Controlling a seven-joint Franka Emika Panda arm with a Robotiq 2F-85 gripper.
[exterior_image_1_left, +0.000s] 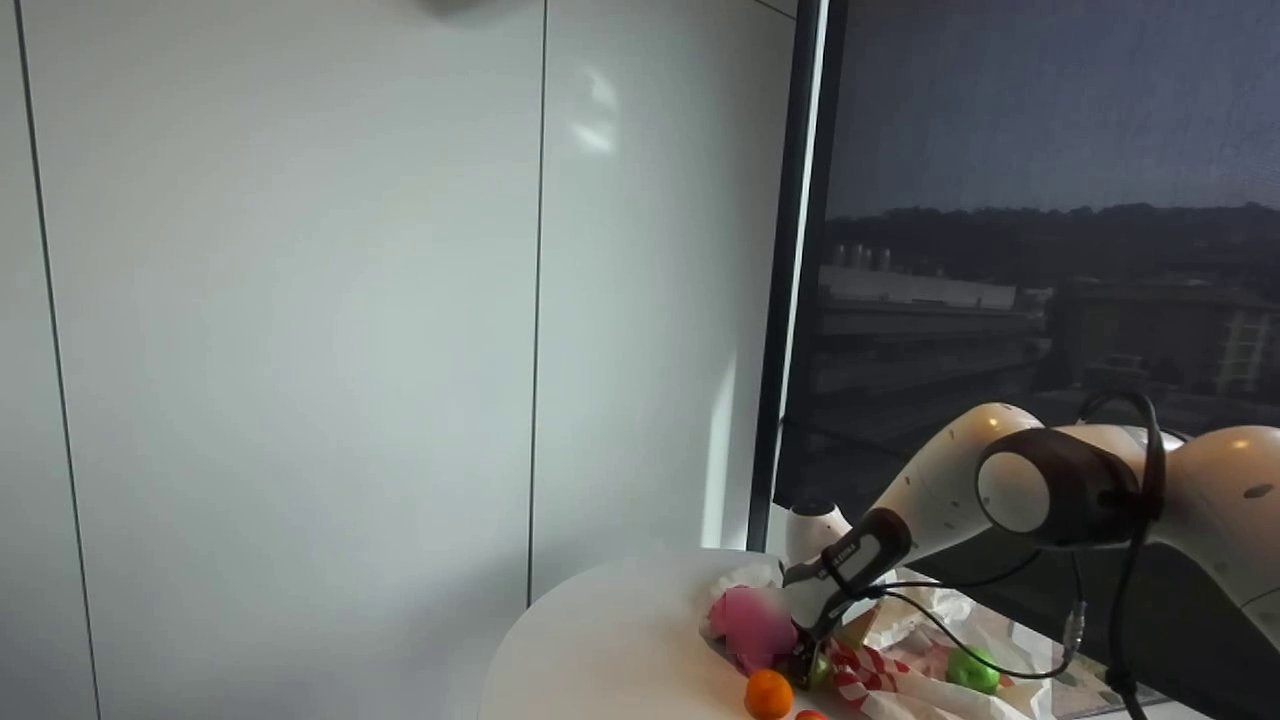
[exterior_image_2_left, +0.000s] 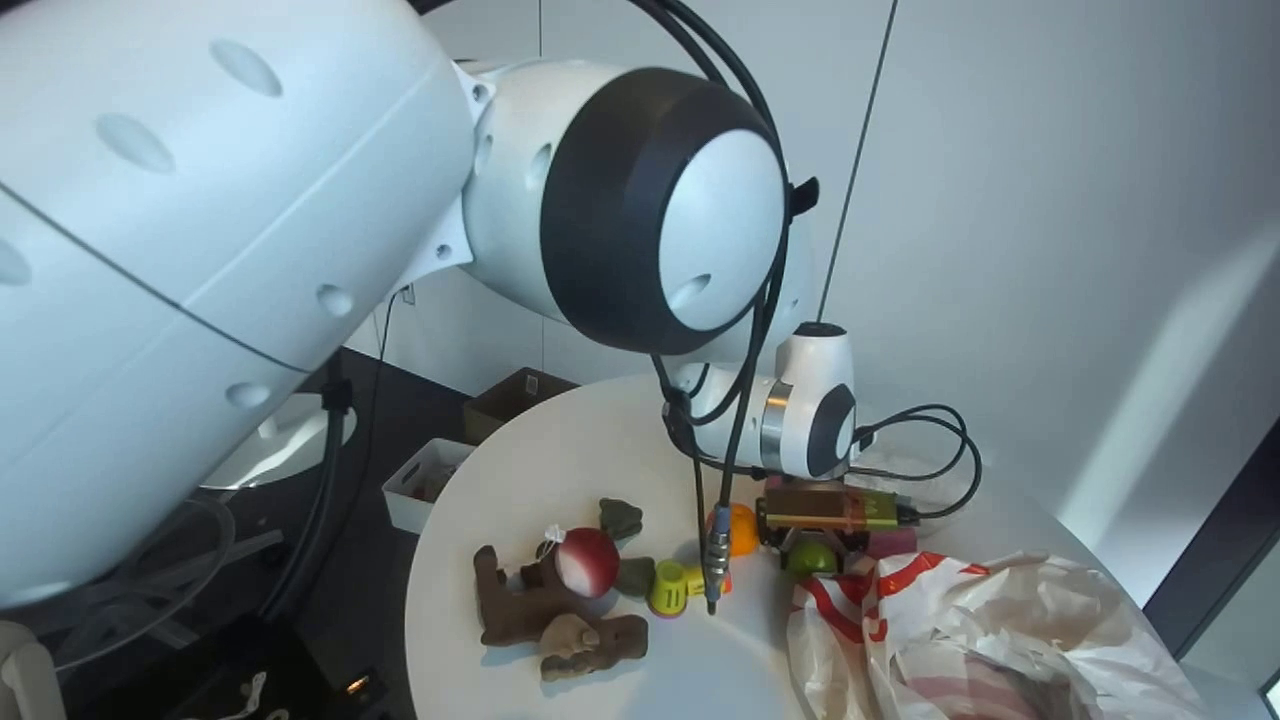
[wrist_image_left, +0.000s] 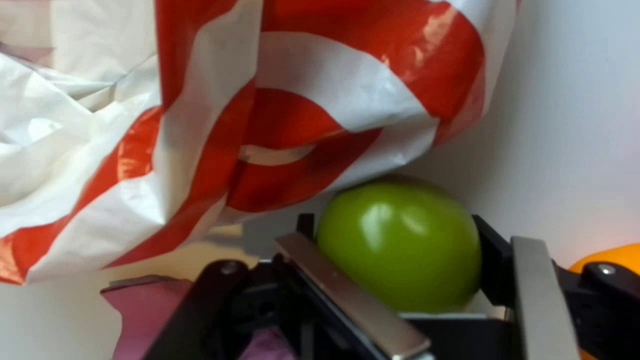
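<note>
In an exterior view, from left to right, a brown toy (exterior_image_2_left: 505, 618) and a red-and-white ball (exterior_image_2_left: 587, 562) are seen on the round table (exterior_image_2_left: 545, 455), followed by a yellow toy (exterior_image_2_left: 668, 588) and an orange (exterior_image_2_left: 742, 530). Next, a green fruit (exterior_image_2_left: 812, 557) is between both fingers of the gripper (wrist_image_left: 396, 237), low at the table. Just to its right, a pink item (exterior_image_2_left: 893, 543) and a red-striped bag (exterior_image_2_left: 1060, 600) are seen.

I seem to be standing in a lab inside an office-type building. Smooth pale-grey wall panels (exterior_image_1_left: 300, 300) with thin dark seams (exterior_image_1_left: 538, 300) meet a tall black-framed window (exterior_image_1_left: 1000, 150), long flat-roofed buildings (exterior_image_1_left: 1170, 330) showing dimly beyond. 1 jointed white-and-black robot arm (exterior_image_2_left: 620, 220) leans over a round white table (exterior_image_2_left: 540, 470), and a white open-topped bin (exterior_image_2_left: 405, 508) sits on the dark floor (exterior_image_2_left: 420, 410).
</note>
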